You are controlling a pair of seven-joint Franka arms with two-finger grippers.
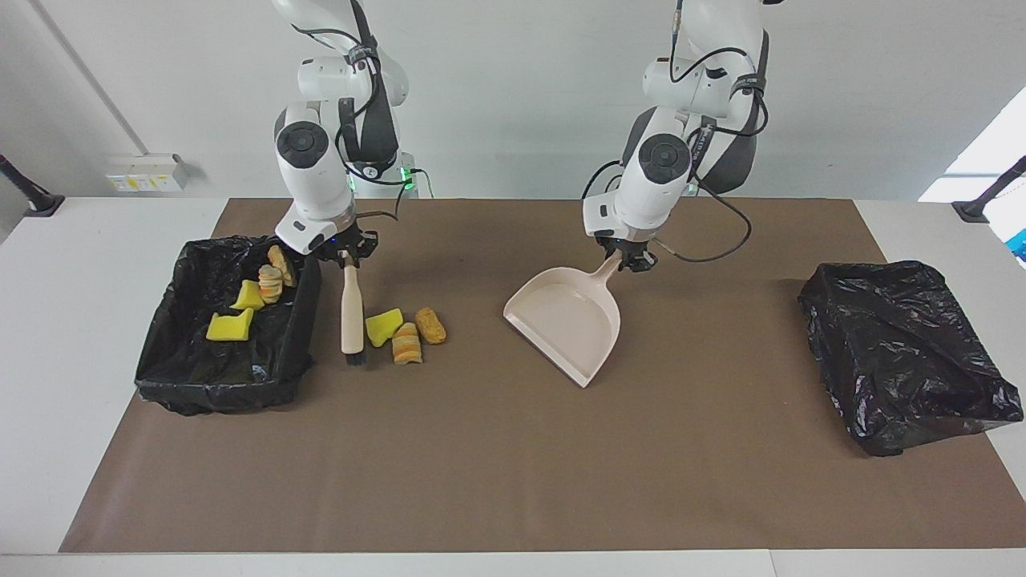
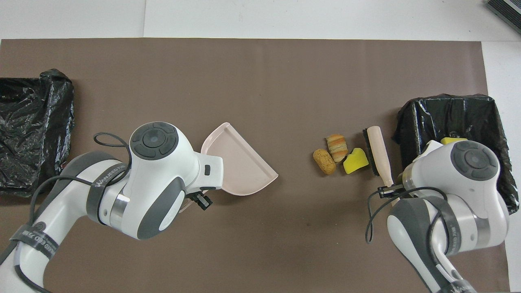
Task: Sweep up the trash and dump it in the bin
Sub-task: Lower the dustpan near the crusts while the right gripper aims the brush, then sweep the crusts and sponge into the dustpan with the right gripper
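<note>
Grippers are found nearest the robots: the right gripper is clamped on the brush handle, the left gripper on the dustpan handle. Three loose pieces of trash are seen on the brown mat just beside the brush, between it and the dustpan, with bare mat between. Four more lie in the lined bin at the right arm's end. Farther out, open mat is left up to its edge.
</note>
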